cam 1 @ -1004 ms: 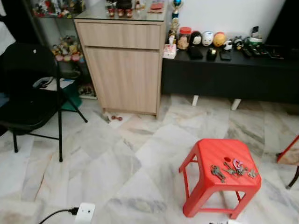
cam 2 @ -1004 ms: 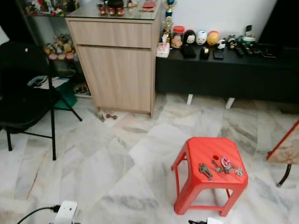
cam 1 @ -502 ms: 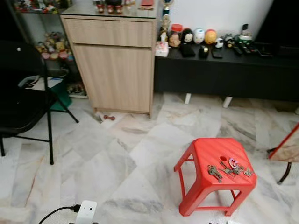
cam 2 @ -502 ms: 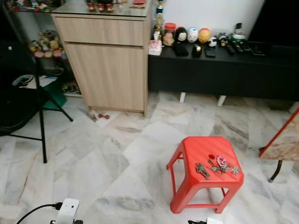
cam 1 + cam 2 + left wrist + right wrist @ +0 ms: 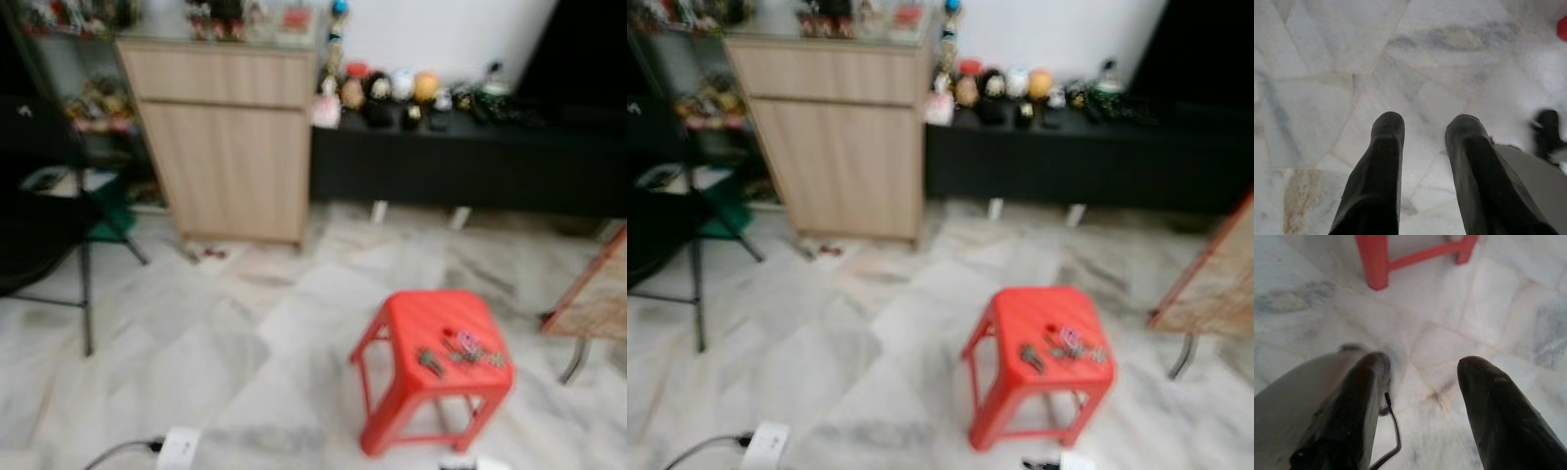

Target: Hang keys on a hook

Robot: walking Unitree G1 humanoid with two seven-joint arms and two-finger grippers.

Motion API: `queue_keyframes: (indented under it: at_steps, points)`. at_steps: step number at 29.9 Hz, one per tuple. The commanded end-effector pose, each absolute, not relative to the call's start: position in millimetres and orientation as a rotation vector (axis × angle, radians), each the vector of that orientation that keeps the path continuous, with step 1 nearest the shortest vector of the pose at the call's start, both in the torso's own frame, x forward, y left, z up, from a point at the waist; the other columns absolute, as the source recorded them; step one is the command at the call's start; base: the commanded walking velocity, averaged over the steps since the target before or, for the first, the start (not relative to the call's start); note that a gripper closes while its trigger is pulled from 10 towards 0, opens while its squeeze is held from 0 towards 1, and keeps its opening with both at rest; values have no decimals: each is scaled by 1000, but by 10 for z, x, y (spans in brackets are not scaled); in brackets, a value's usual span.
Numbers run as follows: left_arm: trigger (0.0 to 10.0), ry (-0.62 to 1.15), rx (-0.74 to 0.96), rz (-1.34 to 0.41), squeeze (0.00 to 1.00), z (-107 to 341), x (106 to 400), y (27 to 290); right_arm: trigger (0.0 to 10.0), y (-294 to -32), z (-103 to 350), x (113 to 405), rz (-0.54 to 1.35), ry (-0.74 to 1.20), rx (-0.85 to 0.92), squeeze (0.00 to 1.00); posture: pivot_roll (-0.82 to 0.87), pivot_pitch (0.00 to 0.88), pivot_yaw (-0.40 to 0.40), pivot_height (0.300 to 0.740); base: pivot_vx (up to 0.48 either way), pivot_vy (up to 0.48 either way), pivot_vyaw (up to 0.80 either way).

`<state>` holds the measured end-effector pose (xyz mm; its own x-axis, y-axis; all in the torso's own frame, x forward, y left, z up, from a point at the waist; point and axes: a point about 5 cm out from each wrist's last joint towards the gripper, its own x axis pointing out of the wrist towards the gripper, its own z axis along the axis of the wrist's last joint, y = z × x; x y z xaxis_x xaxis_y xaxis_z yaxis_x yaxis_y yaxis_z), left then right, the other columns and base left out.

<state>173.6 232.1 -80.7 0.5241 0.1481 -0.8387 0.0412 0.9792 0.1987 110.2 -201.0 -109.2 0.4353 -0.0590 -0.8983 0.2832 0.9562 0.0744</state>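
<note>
Red stool (image 5: 438, 338), keys (image 5: 460, 352) on top, both end effectors spread above marble floor (image 5: 1342, 58)

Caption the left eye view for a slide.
Keys lie on a red stool on the marble floor.

Blurred living room with marble floor (image 5: 196, 333).
A red stool (image 5: 431, 377) stands near a wooden cabinet (image 5: 230, 137), a low black worktop (image 5: 470, 162) crowded with figurines (image 5: 402, 90), and a black folding chair (image 5: 39, 235).
</note>
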Motion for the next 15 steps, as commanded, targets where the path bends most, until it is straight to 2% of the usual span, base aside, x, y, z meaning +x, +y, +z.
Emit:
queue_keyframes:
  at_steps: [1, 15]
  points:
    - [10000, 1019, 178, 71, 0, -826, 1732, 2255, 10000, -2088, -1064, 1153, -236, 1080, 219, 0, 31, 0, -47, 740, 0, -307, 0]
    - [10000, 1019, 175, 69, 0, -826, 1734, 2247, 10000, -2090, -1057, 1170, -240, 1064, 229, 0, 32, 0, -50, 740, 0, -306, 0]
